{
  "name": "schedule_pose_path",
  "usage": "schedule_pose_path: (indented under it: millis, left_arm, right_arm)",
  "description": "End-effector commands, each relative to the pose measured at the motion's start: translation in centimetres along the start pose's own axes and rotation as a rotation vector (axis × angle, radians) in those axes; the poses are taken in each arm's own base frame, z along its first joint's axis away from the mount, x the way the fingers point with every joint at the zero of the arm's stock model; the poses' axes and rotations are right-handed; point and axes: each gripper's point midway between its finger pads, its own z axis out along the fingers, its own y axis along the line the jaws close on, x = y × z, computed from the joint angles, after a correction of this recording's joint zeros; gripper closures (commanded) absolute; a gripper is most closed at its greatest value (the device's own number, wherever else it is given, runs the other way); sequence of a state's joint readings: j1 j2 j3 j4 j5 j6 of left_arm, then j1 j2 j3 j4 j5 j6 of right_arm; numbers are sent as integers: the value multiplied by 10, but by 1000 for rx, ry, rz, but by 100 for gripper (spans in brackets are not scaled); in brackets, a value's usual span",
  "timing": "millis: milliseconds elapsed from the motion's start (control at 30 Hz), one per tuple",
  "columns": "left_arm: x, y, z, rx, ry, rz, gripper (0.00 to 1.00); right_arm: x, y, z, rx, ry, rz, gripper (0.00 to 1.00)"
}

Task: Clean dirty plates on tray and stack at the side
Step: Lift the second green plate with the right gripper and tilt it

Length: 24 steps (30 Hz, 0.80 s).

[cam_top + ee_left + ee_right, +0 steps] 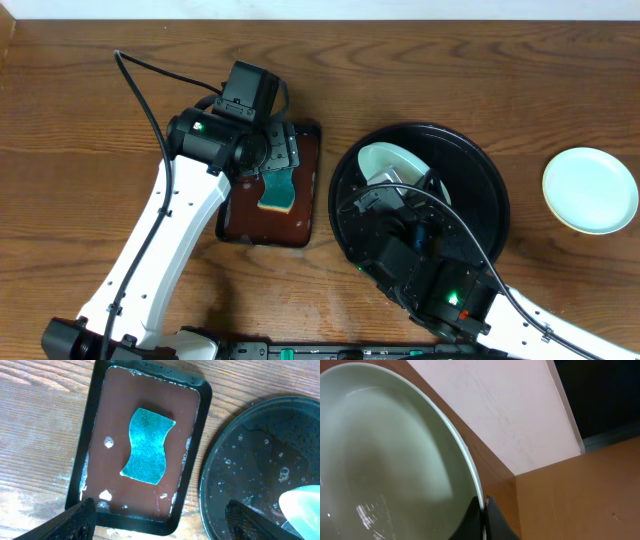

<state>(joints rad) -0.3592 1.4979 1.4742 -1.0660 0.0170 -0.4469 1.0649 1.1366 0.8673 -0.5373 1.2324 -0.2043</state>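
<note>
Black and glossy, the big round tray (480, 170) sits on the wooden surface (80, 100). The right claw (398, 188) holds a pale round plate (385, 160) tipped up over it, likely so drips land in the tray. A pale mint plate (590, 190) lies well apart at the right, the stacking spot, I'd say. Left wrist view: the left claw (162, 525) hangs spread wide and empty above the teal sponge (147, 447) in the small red-brown tray (105, 420), poised to grab. Right wrist view: fingers pinched tight on the plate's rim.
</note>
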Motion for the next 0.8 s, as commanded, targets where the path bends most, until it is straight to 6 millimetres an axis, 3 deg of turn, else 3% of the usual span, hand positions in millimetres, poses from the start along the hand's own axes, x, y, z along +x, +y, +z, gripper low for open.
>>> schedule_pose_path:
  millis: [0, 767]
  left_arm:
    - [-3, 0, -3, 1, -11, 0, 17]
    - [-3, 0, -3, 1, -11, 0, 17]
  right_arm:
    - [-2, -10, -4, 41, -6, 9, 99]
    - [-4, -11, -4, 45, -10, 11, 99]
